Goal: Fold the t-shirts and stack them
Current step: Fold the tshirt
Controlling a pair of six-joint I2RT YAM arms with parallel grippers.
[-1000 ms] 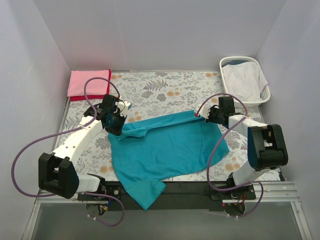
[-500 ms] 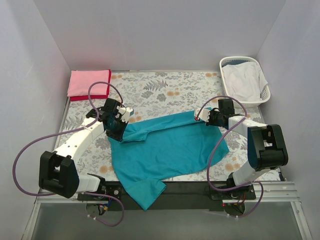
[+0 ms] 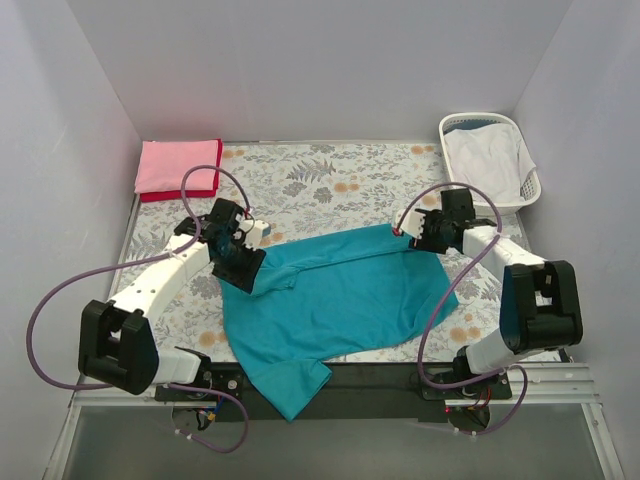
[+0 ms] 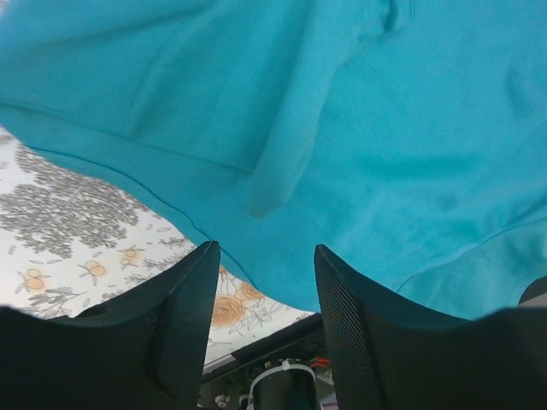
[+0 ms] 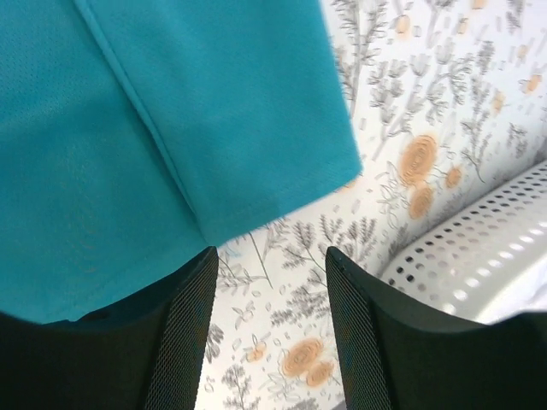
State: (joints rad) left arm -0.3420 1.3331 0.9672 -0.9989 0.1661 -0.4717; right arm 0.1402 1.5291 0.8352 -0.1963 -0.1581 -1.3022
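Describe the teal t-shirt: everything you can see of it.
The teal t-shirt is soft, plain knit cloth, lying wrinkled on the floral table. Its far edge is folded over toward the near side, and one flap drapes past the table's near edge. The left gripper and right gripper stand open at its far corners.

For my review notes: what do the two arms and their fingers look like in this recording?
Both arms are white links with bulky black joint housings: left arm, right arm. A looping purple cable runs along each. The fingers are black and flat, with fine mesh-textured inner faces.
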